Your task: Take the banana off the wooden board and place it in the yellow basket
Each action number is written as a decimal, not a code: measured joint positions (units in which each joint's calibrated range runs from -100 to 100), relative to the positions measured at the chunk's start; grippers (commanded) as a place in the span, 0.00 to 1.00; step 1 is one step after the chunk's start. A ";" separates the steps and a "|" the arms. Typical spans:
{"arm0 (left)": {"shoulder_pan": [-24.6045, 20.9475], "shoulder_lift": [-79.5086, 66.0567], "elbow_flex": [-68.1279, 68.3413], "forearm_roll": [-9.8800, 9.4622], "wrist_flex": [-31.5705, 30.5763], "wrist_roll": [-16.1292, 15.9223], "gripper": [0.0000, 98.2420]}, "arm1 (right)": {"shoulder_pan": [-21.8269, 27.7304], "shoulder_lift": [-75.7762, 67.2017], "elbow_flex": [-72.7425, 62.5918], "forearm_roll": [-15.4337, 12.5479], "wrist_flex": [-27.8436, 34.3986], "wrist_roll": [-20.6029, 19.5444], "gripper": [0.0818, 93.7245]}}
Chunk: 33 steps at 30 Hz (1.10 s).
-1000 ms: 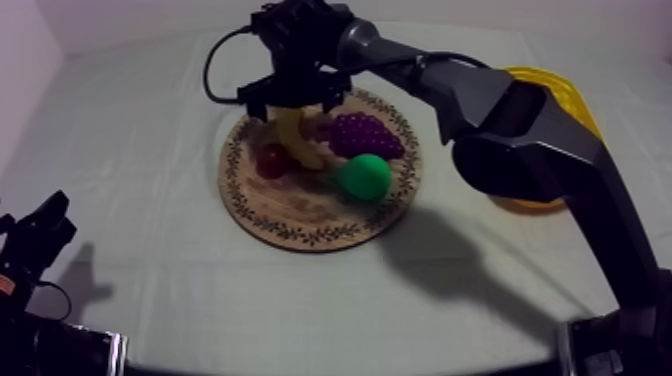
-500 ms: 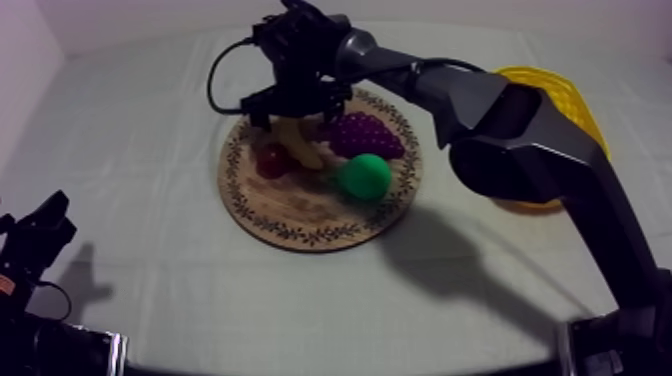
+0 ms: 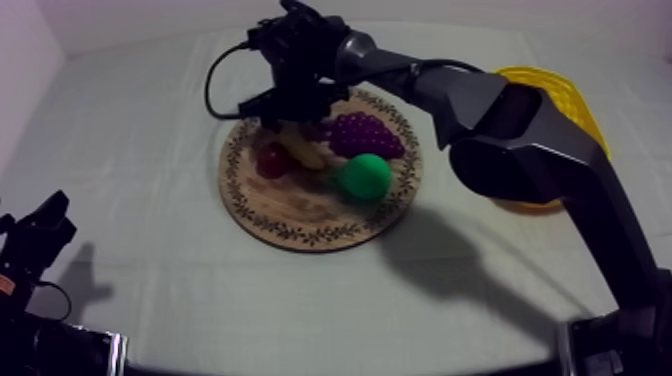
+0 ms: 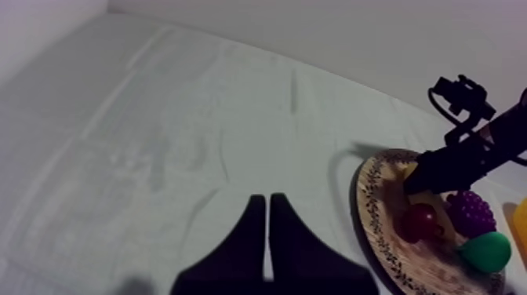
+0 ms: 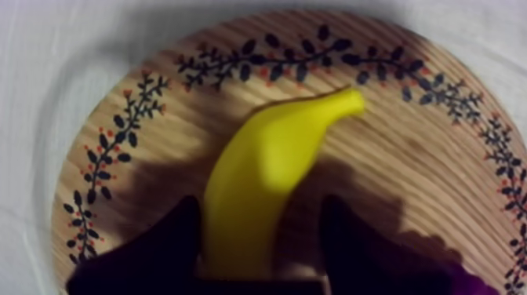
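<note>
Top view: my right arm reaches in from the right of the frame to the upper centre. My right gripper sits low over the far end of the banana. The banana lies on the upper left part of the wooden board, mid-frame. The small red fruit is at its left, the grapes at its right, and the pear below those. The yellow basket is at upper right, partly behind the arm. My left gripper rests at lower left.

Left wrist view: my left fingers lie together as a narrow wedge over bare cloth, holding nothing, well apart from the board.

Right wrist view: the banana lies on the board between my two fingers. The claw stands open astride it. One finger is against the peel, the other shows a strip of board between, so nothing is gripped.
</note>
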 measured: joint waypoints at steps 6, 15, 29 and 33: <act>0.00 0.00 0.00 0.00 0.00 0.00 0.00 | -0.12 0.00 0.90 -0.73 -1.31 1.05 0.30; 0.00 0.00 0.00 0.00 0.00 0.00 0.00 | -0.16 0.06 1.21 -1.09 -1.98 1.57 0.25; 0.00 0.00 0.00 0.00 0.00 0.00 0.00 | 0.23 -2.28 1.89 -1.52 -1.98 1.63 0.24; 0.00 0.00 0.00 0.00 0.00 0.00 0.00 | 0.61 -4.78 2.83 -1.52 -1.90 1.60 0.24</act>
